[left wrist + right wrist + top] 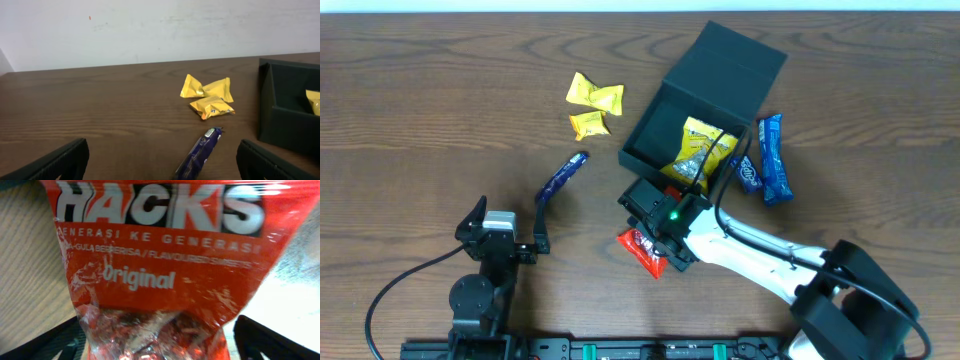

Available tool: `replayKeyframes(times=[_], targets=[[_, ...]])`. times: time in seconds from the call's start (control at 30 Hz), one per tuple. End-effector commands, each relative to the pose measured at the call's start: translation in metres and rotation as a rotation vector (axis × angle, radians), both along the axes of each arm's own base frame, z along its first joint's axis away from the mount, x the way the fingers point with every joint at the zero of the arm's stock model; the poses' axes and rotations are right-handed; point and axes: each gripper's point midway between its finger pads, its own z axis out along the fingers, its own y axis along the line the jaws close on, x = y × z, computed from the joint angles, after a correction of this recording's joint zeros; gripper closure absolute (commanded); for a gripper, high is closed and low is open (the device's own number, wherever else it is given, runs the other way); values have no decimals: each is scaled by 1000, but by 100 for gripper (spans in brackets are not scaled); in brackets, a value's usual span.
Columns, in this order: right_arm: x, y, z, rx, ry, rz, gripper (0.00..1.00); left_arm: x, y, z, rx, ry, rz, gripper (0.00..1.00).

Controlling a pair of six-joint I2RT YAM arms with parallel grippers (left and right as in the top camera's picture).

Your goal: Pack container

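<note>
straddling red packet near container, right fingers wide; left fingers wide, blue packet ahead.

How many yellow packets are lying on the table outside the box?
2, both left of the container: rear packet, front packet nearer the robot. The right arm could hide more.
</note>
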Motion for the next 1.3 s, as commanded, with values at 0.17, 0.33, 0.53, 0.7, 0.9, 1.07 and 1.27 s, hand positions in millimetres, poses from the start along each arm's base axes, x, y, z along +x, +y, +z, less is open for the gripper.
replayKeyframes(times=[0.17,0.33,0.53,0.7,0.9,1.07,1.27], targets=[[3,-9,-8,-38,2,-12,46,-2,0,-16,0,55,-2,5],[3,-8,-8,-37,6,7,63,-2,0,-16,0,56,-2,5],[3,0,-4,-16,8,47,66,-2,0,-16,0,56,-2,5],[6,11,9,-6,-20,84,69,-2,0,-16,1,55,-2,5],[6,23,33,-18,-42,155,70,-2,0,-16,0,56,-2,5],[9,37,54,-20,-76,210,71,-2,0,-16,0,55,-2,5],[21,54,82,-13,-151,272,71,-2,0,-16,0,55,-2,5]])
